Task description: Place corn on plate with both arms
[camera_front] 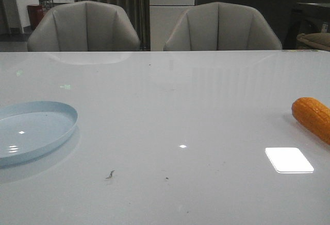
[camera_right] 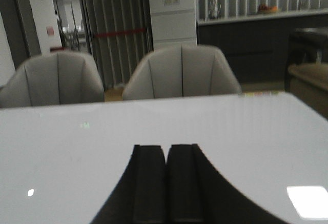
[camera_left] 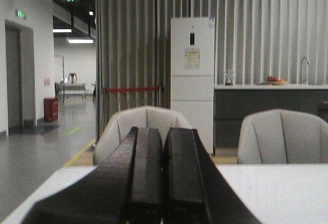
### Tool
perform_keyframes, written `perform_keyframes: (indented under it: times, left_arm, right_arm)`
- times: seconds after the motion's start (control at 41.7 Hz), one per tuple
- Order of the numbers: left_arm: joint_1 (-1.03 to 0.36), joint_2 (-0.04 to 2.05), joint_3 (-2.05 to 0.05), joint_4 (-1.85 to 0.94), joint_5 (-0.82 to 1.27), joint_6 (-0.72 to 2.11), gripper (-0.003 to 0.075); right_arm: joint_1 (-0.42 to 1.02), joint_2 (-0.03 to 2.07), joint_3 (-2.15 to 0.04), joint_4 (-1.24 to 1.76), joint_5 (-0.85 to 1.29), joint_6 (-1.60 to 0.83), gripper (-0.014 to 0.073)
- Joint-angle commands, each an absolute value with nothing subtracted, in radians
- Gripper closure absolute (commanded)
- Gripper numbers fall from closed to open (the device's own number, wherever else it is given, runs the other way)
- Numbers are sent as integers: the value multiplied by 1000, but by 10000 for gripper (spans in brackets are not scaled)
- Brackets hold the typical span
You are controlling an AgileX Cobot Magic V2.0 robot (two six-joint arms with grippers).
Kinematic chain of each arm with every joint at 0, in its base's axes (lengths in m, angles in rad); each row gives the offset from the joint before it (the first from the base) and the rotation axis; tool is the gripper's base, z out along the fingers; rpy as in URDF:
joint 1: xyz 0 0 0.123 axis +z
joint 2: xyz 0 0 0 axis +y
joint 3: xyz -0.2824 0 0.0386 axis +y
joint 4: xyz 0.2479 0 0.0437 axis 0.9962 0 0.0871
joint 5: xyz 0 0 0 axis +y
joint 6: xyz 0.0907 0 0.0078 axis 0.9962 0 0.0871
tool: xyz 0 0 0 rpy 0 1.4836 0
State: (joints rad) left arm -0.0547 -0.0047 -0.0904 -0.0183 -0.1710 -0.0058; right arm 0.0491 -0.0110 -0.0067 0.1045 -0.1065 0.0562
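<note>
**Corn and plate sitting well apart, both claws idle**

One white table (camera_front: 170, 106) is filling the front view, with two grey chairs (camera_front: 85, 27) standing behind it at twelve o'clock. One pale blue plate (camera_front: 49, 114) is lying at about nine o'clock, cut by the picture's edge. One orange corn (camera_front: 313, 117) is resting at three o'clock, also partly out of frame, well apart from the plate.

Neither arm is showing in the front view. The left gripper (camera_left: 164, 183) is sitting with its fingers pressed together, holding nothing, and the right gripper (camera_right: 166, 183) is doing the same.

The risks, as I judge them: the corn is round and tapered, so it may be rolling off the near edge if nudged. The glossy plate may be sliding under a clumsy drop. A handover midway may be fumbled.
</note>
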Motion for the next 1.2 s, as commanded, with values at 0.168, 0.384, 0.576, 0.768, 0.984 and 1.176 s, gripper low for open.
perform_keyframes:
  times: [0.168, 0.384, 0.576, 0.768, 0.984, 1.176]
  left_arm:
    - [-54, 74, -432, 134, -158, -11, 631]
    - [-54, 341, -624, 154, -91, -11, 631]
    - [-54, 589, -630, 151, -115, -11, 631]
    - [-54, 773, -630, 146, -107, -11, 631]
    - [-54, 886, -630, 137, -87, -11, 622]
    - [-54, 928, -630, 99, -55, -11, 473]
  right_arm:
    - [51, 40, -373, 89, -125, 53, 527]
    - [51, 310, -571, 89, -116, 53, 527]
    - [51, 543, -575, 89, -88, 53, 527]
    - [51, 750, -575, 91, -38, 53, 527]
    - [51, 862, -575, 92, -33, 53, 527]
    - [51, 885, -575, 86, 11, 50, 345]
